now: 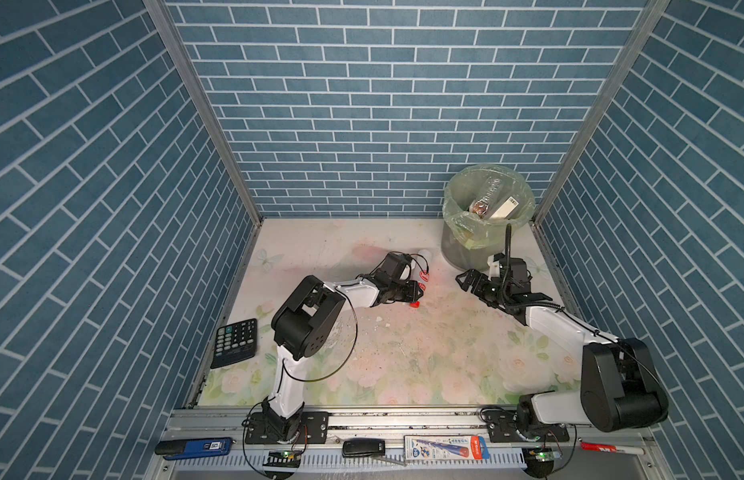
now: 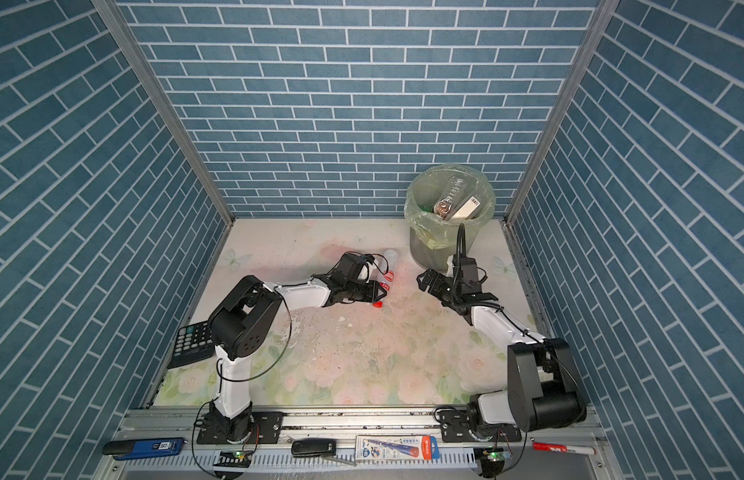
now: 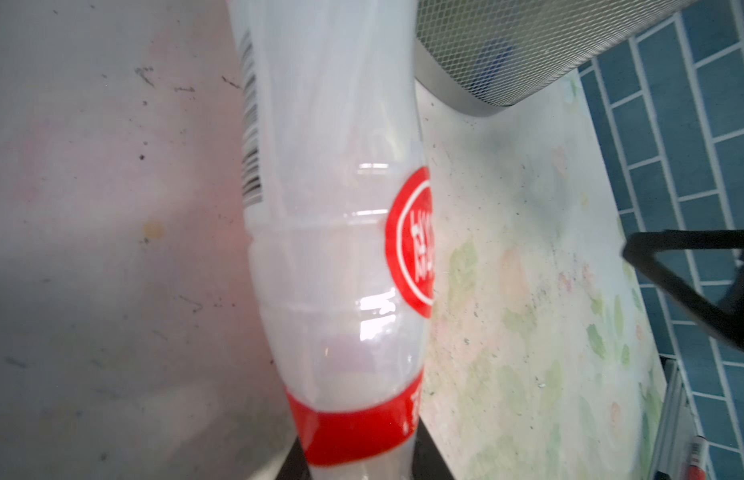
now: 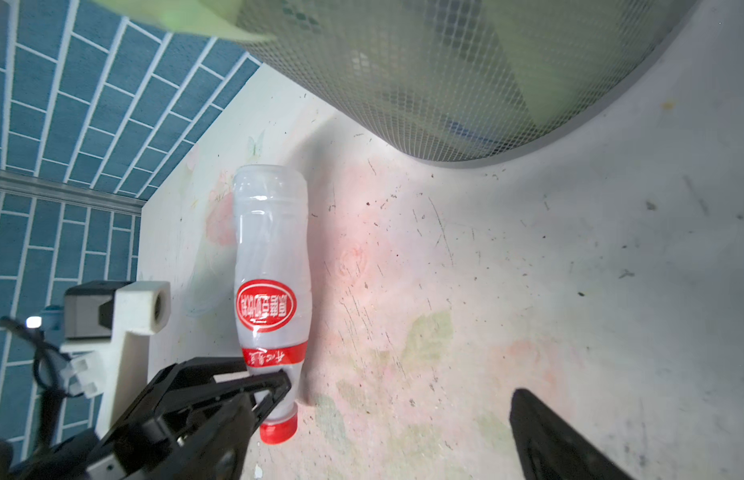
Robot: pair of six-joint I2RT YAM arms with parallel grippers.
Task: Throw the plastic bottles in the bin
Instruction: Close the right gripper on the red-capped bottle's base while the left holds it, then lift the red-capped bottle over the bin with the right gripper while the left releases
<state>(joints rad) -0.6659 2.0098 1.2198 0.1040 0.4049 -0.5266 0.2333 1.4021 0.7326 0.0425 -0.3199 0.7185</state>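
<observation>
- Filling the left wrist view, the plastic bottle [image 3: 337, 249] is the closest thing to any lens: a clear body with a red oval label and a red band near the neck.
- Left gripper [image 1: 418, 293] comes in from the left, crosswise to the bottle, and its fingers [image 4: 274, 382] are clamped together on the neck, between the red band and the red cap [image 4: 278, 430].
- Only the neck sits inside the grip. The body and base stick out past the fingers on one side and the cap on the other.
- Both top views show the bottle lying on its side on the floral table [image 1: 403, 353], a little left of the bin [image 1: 461, 249] and apart from it.
- Its long axis runs nearly front to back: the base [image 1: 424, 254] points at the rear wall and the cap at the robot's side of the table.
- Right gripper [image 1: 462, 281] is low by the foot of the bin, to the right of the bottle, with its jaws spread wide around nothing and a stretch of bare table between it and the bottle.
</observation>
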